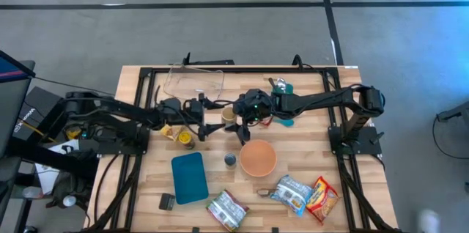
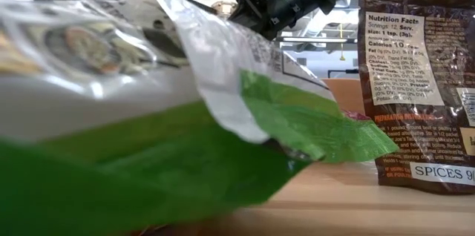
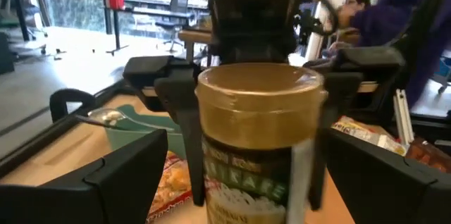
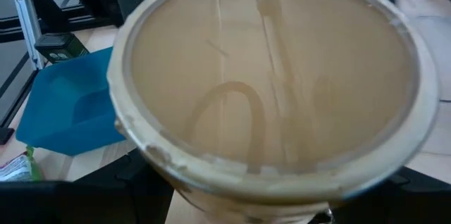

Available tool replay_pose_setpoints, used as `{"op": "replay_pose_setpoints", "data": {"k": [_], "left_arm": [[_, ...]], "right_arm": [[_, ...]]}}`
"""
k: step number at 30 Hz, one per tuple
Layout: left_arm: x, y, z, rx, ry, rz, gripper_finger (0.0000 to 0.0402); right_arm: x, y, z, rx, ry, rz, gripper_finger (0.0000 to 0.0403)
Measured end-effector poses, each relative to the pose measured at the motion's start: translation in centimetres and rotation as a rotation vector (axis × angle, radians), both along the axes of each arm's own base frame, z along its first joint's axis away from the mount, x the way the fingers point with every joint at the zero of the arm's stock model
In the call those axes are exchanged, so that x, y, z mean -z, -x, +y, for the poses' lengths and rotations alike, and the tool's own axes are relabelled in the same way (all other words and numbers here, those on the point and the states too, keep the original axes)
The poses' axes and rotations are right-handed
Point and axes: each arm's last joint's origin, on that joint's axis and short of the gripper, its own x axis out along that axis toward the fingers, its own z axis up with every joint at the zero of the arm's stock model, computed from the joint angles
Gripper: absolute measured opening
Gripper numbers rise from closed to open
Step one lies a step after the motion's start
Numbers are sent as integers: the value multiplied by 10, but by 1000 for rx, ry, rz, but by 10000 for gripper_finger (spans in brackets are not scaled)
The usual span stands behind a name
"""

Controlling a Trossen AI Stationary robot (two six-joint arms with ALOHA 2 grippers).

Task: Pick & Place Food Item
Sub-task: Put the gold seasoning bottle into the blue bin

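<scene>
Closest to us in the low view lies a white and green food pouch (image 2: 148,102), its print blurred beyond reading. Just behind it stands a dark brown spice packet (image 2: 419,87); we read "Nutrition Facts", "Calories 10" and "SPICES" on its panels.

Moving up the wooden desk (image 1: 344,156), we see a white and green packet (image 1: 226,209), a silvery bag (image 1: 290,193) and a red snack bag (image 1: 324,198) along the near edge, with a blue tray (image 1: 190,176) and an orange bowl (image 1: 258,157) behind them.

At mid-desk the two arms meet around a tan-lidded jar (image 3: 257,132). We find its label too blurred to read fully. The right pincer (image 1: 242,119) clasps the jar, its dark fingers (image 3: 183,132) on either side of the body, and the jar's lid fills the right wrist view. The left pincer (image 1: 207,119) faces the jar with its fingers spread wide, apart from it.

Farther back sits a clear plastic container (image 1: 194,80). Beyond the desk, a person in a purple sleeve (image 3: 394,13) shows in the room.
</scene>
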Motion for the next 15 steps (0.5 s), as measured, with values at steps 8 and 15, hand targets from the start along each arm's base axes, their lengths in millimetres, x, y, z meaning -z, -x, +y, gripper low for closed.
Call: {"op": "replay_pose_setpoints", "data": {"k": [8, 15], "left_arm": [[0, -20, 0, 69, 10, 35, 367], [-3, -22, 1, 76, 9, 27, 367]], "right_arm": [[1, 0, 3, -9, 0, 9, 286], [1, 1, 3, -8, -3, 17, 286]]}}
